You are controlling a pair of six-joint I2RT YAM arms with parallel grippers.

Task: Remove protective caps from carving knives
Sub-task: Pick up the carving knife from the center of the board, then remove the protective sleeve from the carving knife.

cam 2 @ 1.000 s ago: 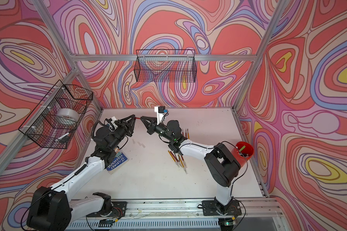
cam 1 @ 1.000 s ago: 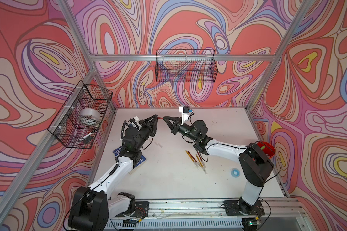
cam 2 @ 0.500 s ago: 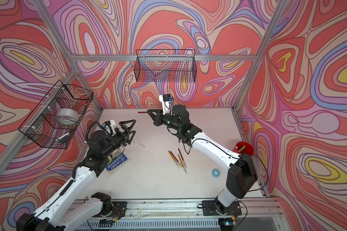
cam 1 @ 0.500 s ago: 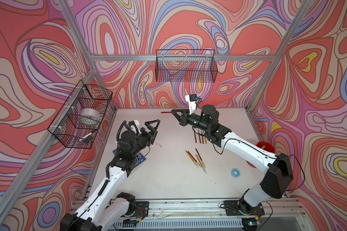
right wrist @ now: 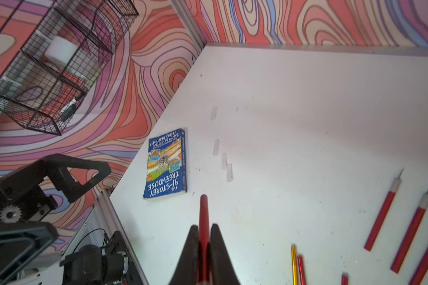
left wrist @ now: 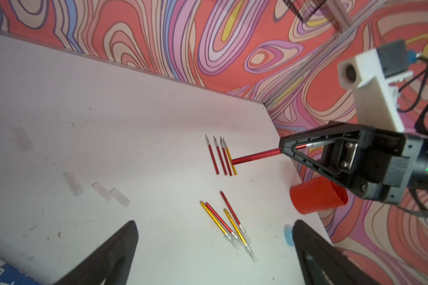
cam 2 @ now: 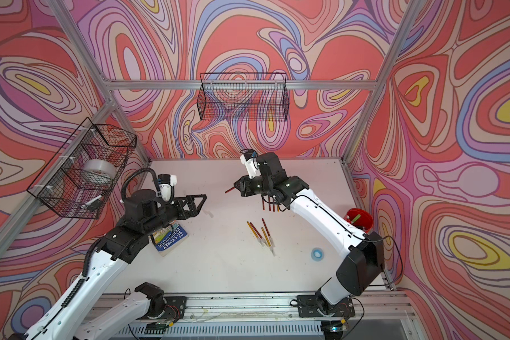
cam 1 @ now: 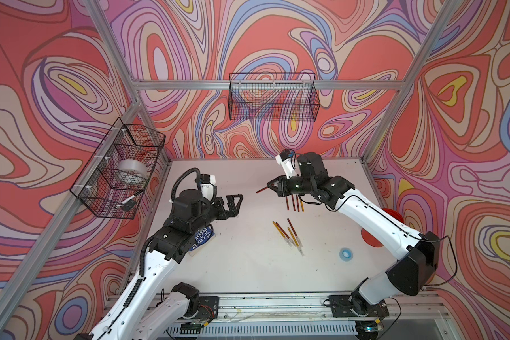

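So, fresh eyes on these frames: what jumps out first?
The swirly walls, then the right claw pinching a red knife above the table's back half, facing the wide-open left claw. By that right claw, four bare knives lie in a row; four capped ones lie nearer the front.

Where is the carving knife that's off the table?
In a top view, the red-handled knife is clamped in the right end effector, above the far middle of the table, beside four uncapped knives, handle toward the left end effector.
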